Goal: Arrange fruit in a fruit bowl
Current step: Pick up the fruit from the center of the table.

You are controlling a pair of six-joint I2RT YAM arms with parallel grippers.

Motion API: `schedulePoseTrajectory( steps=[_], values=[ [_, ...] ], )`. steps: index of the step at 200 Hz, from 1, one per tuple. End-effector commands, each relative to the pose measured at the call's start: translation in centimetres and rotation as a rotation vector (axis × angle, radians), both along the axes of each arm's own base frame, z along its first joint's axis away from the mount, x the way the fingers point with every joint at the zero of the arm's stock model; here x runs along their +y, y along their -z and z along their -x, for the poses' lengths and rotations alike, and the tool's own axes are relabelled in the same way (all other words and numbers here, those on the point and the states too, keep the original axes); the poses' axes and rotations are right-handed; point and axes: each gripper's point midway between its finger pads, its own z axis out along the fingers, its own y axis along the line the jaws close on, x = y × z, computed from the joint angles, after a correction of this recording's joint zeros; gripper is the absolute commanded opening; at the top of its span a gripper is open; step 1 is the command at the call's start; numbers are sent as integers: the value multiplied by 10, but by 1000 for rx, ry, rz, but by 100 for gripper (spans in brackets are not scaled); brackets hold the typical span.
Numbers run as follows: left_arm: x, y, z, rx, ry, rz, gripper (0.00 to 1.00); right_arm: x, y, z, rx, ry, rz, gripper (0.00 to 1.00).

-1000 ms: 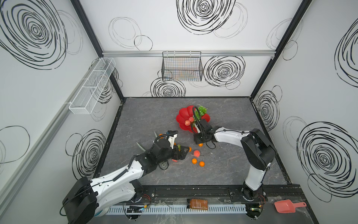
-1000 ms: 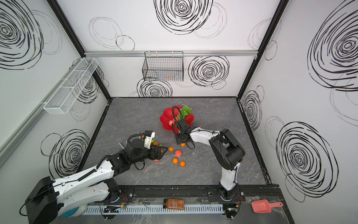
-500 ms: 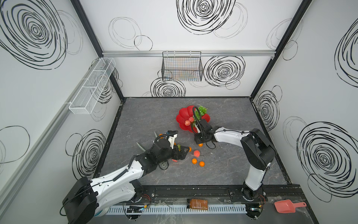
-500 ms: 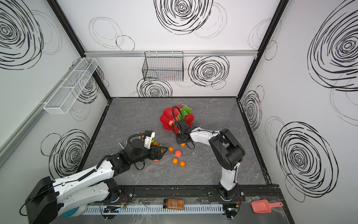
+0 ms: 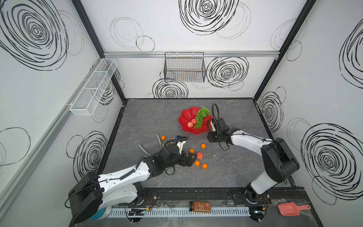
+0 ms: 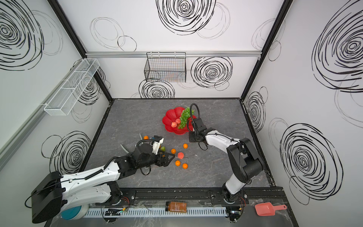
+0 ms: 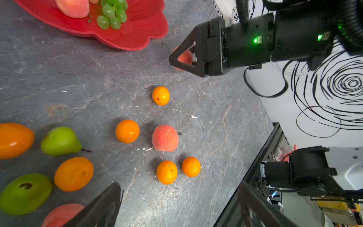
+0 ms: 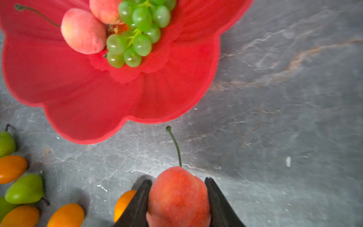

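Observation:
The red fruit bowl point(image 5: 186, 116) point(image 6: 170, 117) point(image 8: 94, 94) sits mid-table and holds green grapes point(image 5: 201, 117) point(image 8: 137, 29) and two peaches point(image 5: 190, 124) point(image 8: 83, 31). Just off its rim, my right gripper point(image 5: 209, 137) point(image 8: 178, 188) is shut on a stemmed peach point(image 8: 177, 196) point(image 7: 185, 57), low over the table. My left gripper point(image 5: 191, 157) point(image 7: 179, 188) hangs open over loose fruit: a peach point(image 5: 199, 155) point(image 7: 165, 138), several tangerines point(image 5: 203, 145) point(image 7: 127, 131), a pear point(image 7: 60, 141) and a green apple point(image 7: 25, 193). It holds nothing.
A black wire basket point(image 5: 184, 69) hangs on the back wall and a white mesh shelf point(image 5: 94, 86) on the left wall. Two slim green pods point(image 5: 144, 149) lie left of the left arm. An amber jar point(image 5: 200, 207) and a pink scoop point(image 5: 290, 209) rest beyond the table's front edge.
The right gripper's jaws have drawn in around the peach. Both arms have moved to the right, and no loose fruit has shifted.

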Motion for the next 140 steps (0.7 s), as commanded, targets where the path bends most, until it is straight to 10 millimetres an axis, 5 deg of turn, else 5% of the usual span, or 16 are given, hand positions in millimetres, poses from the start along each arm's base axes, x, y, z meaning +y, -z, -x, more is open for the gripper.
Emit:
schedulePoseTrajectory(
  steps=[1, 66, 140],
  values=[
    [-14, -32, -13, -65, -24, 76, 96, -6, -21, 3, -30, 6, 12, 42],
    [3, -60, -49, -107, -86, 85, 96, 18, -75, -23, -130, -40, -18, 41],
    [52, -87, -106, -103, -208, 86, 96, 85, -69, -69, -128, -139, -12, 40]
  ],
)
